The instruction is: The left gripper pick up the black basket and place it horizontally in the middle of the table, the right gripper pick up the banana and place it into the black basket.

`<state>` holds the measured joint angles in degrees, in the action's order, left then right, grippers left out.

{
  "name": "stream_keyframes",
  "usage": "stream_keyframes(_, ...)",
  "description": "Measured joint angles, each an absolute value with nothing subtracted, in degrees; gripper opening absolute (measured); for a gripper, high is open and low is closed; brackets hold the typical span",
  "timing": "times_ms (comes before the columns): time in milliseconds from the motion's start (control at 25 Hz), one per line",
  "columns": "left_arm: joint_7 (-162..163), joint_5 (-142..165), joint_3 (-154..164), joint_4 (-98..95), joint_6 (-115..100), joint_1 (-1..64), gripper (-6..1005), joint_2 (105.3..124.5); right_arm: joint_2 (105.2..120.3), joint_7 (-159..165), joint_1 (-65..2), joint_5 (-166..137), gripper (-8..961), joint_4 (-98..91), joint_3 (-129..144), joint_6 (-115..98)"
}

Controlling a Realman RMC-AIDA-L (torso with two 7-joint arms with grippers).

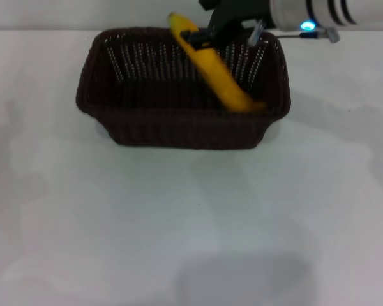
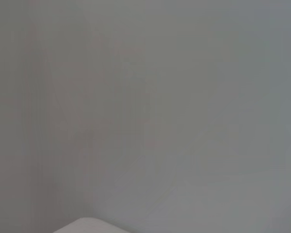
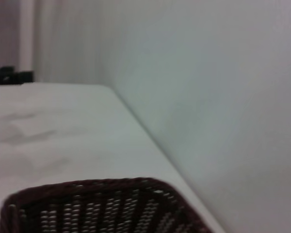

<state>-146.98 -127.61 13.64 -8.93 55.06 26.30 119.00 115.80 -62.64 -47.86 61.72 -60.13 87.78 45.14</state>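
The black basket (image 1: 179, 121) stands lengthwise across the white table (image 1: 179, 223), at the far middle in the head view. The yellow banana (image 1: 217, 73) is tilted steeply, its lower end down inside the basket's right part and its upper end above the far rim. My right gripper (image 1: 207, 37) reaches in from the upper right and is opening at the banana's upper part. The right wrist view shows the basket's rim (image 3: 97, 187) close below. My left gripper is out of view; the left wrist view shows only a pale wall.
The table's far edge meets a pale wall (image 3: 208, 97). A dark object (image 3: 9, 76) sits at the table's far end in the right wrist view. Open tabletop lies in front of the basket and on both sides.
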Motion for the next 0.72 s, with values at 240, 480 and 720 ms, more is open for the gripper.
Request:
stream_keyframes(240,-147.24,-127.68,13.38,-8.9,55.4,25.88,813,119.0,115.77,-63.76,-44.59,64.1,746,-63.4,88.88,43.73)
stream_keyframes(480,-147.31,-127.71,13.36,-8.31,56.81,25.31,814,119.23,115.75,-75.48,-31.09,83.07,819,-73.45,84.61,36.77)
stream_keyframes(720,-147.31,-127.71,13.36,-7.24,59.77,23.73,814,119.34,115.54,-103.19,-23.05,124.56,868,-60.71,72.64,51.06)
